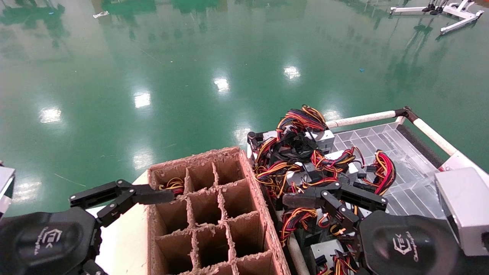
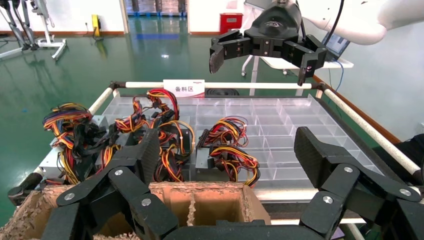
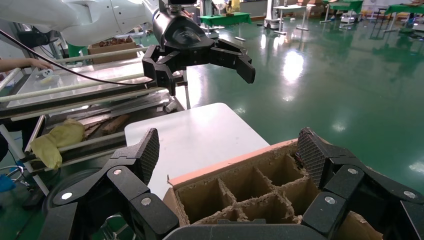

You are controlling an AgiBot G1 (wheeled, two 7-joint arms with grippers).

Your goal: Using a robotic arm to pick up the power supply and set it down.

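Several power supplies (image 1: 305, 164), silver-grey boxes with red, yellow and black wire loops, lie heaped in a clear tray (image 1: 405, 168). One power supply (image 2: 210, 156) lies nearest the divided cardboard box. A wire bundle (image 1: 172, 185) shows in the box's far left compartment. My right gripper (image 1: 321, 202) hovers open above the near part of the heap, holding nothing; its own view looks across the box between its fingers (image 3: 150, 147). My left gripper (image 1: 126, 198) hangs open and empty over the box's left edge, and shows as a raised gripper (image 3: 205, 62) beyond the box.
The cardboard box (image 1: 263, 214) with its grid of compartments stands on a white table (image 1: 122, 236) beside the tray. White rails (image 1: 363, 118) frame the tray's far and right sides. Green floor (image 1: 191, 76) lies beyond. A label (image 2: 183, 88) hangs on the right rail.
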